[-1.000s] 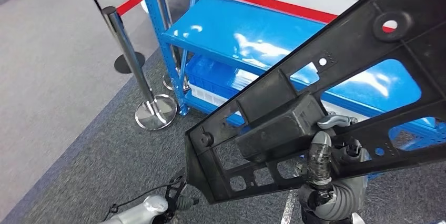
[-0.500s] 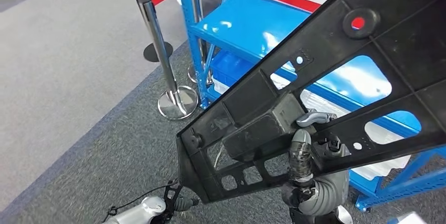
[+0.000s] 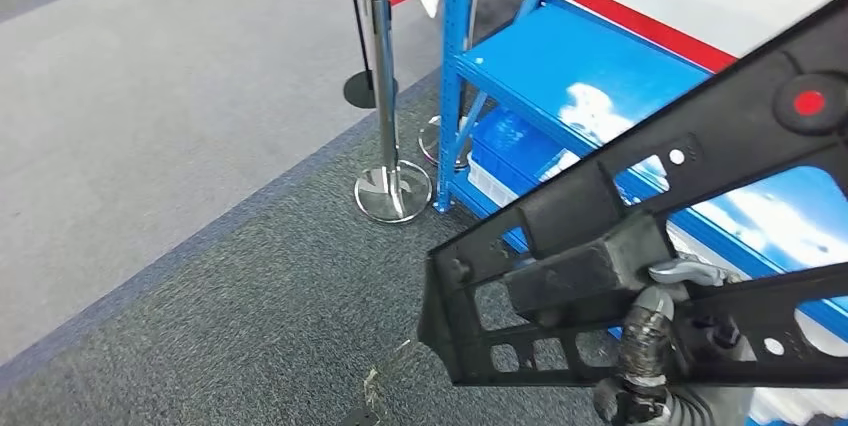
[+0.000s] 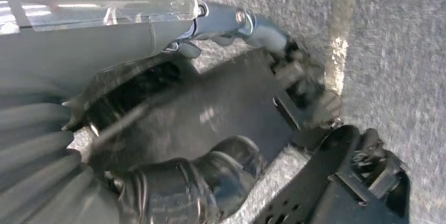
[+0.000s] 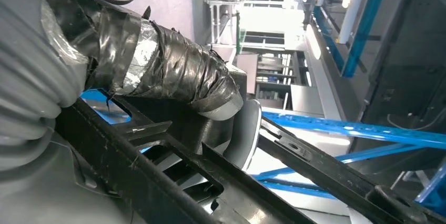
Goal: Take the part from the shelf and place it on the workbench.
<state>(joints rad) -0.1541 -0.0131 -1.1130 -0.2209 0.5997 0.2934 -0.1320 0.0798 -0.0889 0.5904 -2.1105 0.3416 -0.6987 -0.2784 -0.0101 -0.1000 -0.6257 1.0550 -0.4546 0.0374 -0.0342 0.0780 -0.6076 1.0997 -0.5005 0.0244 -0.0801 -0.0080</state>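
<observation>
The robot's right hand (image 3: pixel 655 346), its thumb wrapped in black tape, grips the large black plastic frame part (image 3: pixel 640 246) with cut-out openings, holding it tilted in the air above the dark grey carpet (image 3: pixel 250 316), in front of the blue metal shelf (image 3: pixel 580 76). The left hand (image 4: pixel 210 124) hangs over the carpet; whether it is clenched or released I cannot tell. A chrome stanchion post (image 3: pixel 385 116) stands beside the shelf's corner upright.

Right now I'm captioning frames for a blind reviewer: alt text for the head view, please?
The robot's right hand holds a large black plastic part low in front of a blue metal shelf. A chrome stanchion with a red rope stands on grey carpet beside it.
</observation>
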